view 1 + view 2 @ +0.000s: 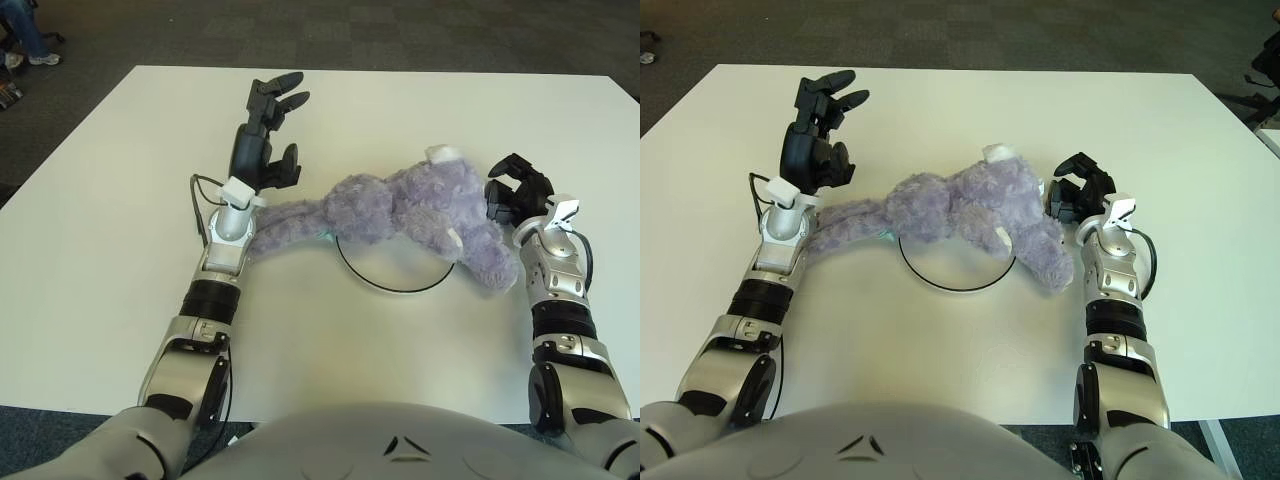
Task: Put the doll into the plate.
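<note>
Purple plush: the doll (400, 215) lies across the far half of the plate (392, 288), body over the rim from about 10 to 2 o'clock, one long limb trailing off toward 9 o'clock onto the white table (120, 160), head end hanging past the rim at 3 o'clock. So it is on the plate but not seated in it.

My left hand (262, 140) is up at 10 o'clock from the plate, fingers spread, holding nothing. My right hand (515, 195) sits just beside the doll's head at 3 o'clock, fingers curled; I cannot tell whether it grips fur or only touches.

To finish well, I judge both ends need tucking inward toward centre, nudging gently so the plate does not slide.
</note>
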